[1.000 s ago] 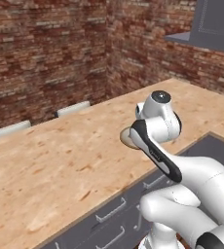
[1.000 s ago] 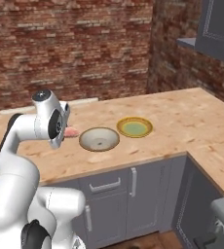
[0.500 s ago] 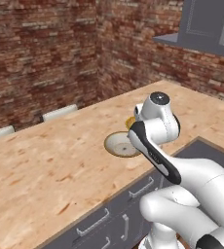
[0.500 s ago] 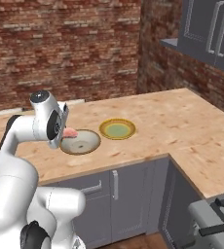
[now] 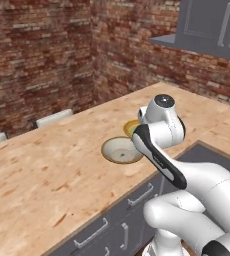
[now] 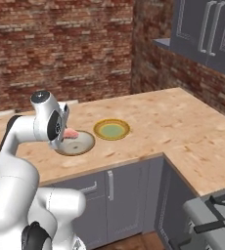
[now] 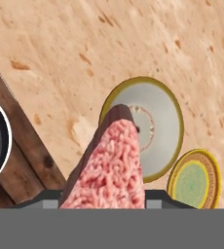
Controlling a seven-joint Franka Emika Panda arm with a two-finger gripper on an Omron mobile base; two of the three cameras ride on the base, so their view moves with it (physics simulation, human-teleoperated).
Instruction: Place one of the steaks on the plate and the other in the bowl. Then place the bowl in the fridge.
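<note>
Base has driven on, whole scene slid left — gripper (image 7: 104, 206) clamps pinkish steak (image 7: 111, 168) over grey plate (image 7: 155, 124); early release — or mistaking green-centred bowl (image 7: 194, 180) — misplaces it

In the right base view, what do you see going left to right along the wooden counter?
White robot arm → pinkish steak at its gripper → greyish round dish with tan rim → yellow-rimmed green plate → dark stove corner.

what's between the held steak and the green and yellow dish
The grey bowl lies between the steak and the green-and-yellow dish, seen in the hand view.
</note>
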